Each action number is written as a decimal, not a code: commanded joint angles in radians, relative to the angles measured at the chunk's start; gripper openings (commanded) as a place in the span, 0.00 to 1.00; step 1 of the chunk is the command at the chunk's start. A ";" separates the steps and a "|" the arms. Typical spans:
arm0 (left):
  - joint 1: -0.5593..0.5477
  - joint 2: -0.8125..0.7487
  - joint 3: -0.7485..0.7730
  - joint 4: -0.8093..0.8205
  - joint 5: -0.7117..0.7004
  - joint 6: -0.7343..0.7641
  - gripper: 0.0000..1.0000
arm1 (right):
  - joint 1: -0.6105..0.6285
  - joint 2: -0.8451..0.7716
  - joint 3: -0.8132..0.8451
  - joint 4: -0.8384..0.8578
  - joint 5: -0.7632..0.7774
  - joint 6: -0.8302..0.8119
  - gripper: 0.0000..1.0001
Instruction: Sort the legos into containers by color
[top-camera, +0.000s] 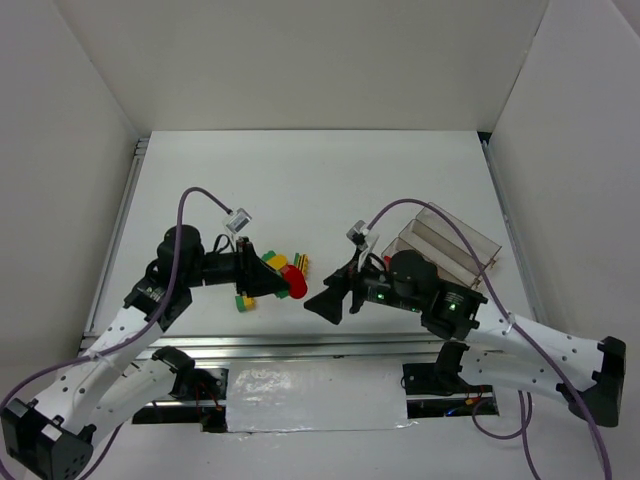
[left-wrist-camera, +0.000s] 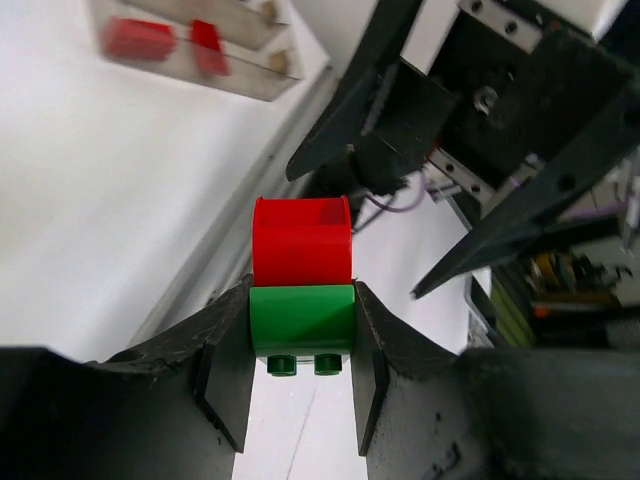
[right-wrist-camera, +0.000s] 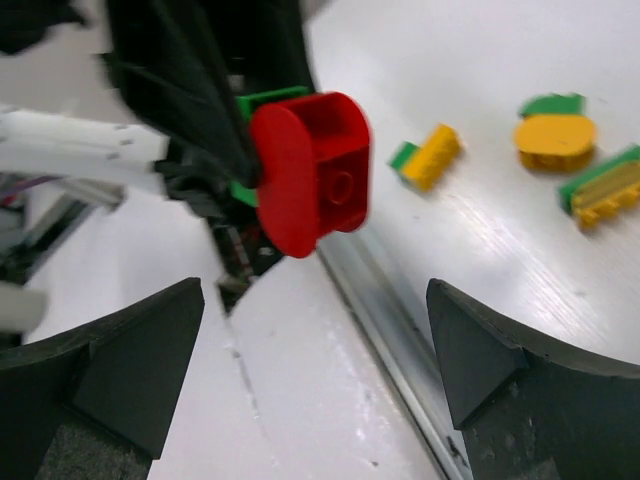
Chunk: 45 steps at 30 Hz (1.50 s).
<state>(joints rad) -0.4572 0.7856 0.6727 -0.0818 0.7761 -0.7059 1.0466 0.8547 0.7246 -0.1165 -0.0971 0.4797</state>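
Splitting step: left pincer (left-wrist-camera: 302, 300) clamped green brick (left-wrist-camera: 302, 320) with red brick (left-wrist-camera: 301, 245) stuck on; right pincer (right-wrist-camera: 315, 300) gaped empty, needed to grip red and pull.

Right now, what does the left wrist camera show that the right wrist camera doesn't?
Only the left wrist view: the clear plastic divided tray with two red bricks inside. Only the right wrist view: three loose yellow-and-green bricks lying on the white table. Both: the red rounded brick stuck to a green brick, which the left gripper clamps, and the right gripper, wide open.
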 joint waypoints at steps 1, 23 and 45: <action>-0.006 -0.022 -0.016 0.203 0.215 -0.001 0.00 | -0.036 -0.062 -0.020 0.113 -0.293 0.017 1.00; -0.014 -0.151 -0.044 0.306 0.275 -0.035 0.00 | -0.043 0.141 0.079 0.442 -0.538 0.132 0.62; -0.015 -0.186 0.044 0.085 0.175 0.109 0.00 | -0.556 -0.088 -0.042 -0.128 -0.292 -0.098 0.00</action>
<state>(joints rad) -0.4690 0.5888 0.6720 0.0288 0.9897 -0.6453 0.5526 0.7753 0.6289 0.0101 -0.5812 0.4297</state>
